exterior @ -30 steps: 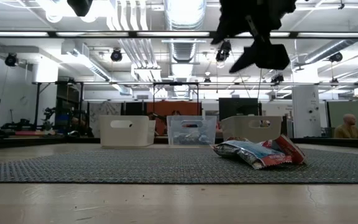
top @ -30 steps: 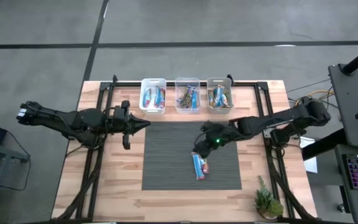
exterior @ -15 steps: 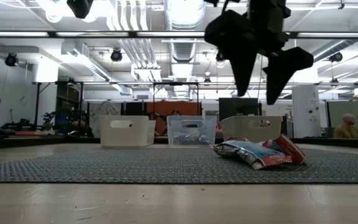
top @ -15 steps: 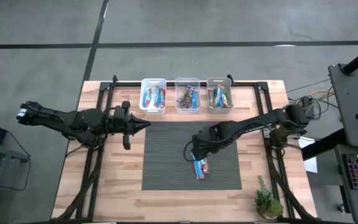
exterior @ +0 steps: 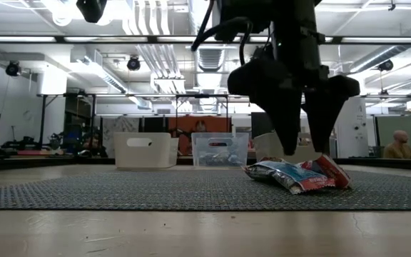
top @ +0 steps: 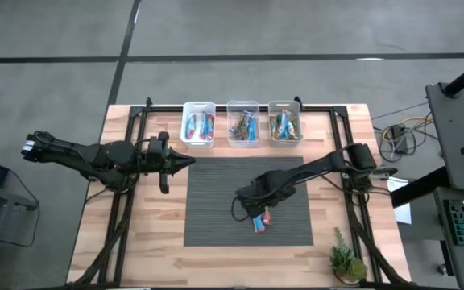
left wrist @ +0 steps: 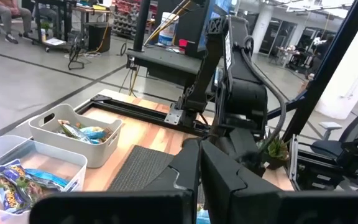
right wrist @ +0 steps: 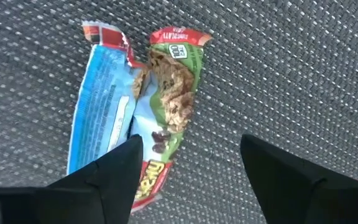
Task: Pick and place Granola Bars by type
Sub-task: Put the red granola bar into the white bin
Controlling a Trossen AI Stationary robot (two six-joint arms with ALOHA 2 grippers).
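Wooden table [top: 135,225] is carrying a dark ribbed mat [top: 212,209], three bins [top: 241,122], a small plant [top: 346,262].

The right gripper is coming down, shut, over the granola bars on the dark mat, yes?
Not quite: the right gripper is open, not shut. The right wrist view shows its fingers spread apart above the granola bars on the dark mat. The rest is right.

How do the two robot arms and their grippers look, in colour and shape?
Both arms are dark, nearly black, built of jointed segments. The right gripper has two broad, flat fingers that taper to a point, with a black cable looped above them. The left gripper narrows to a point and has a matte finish.
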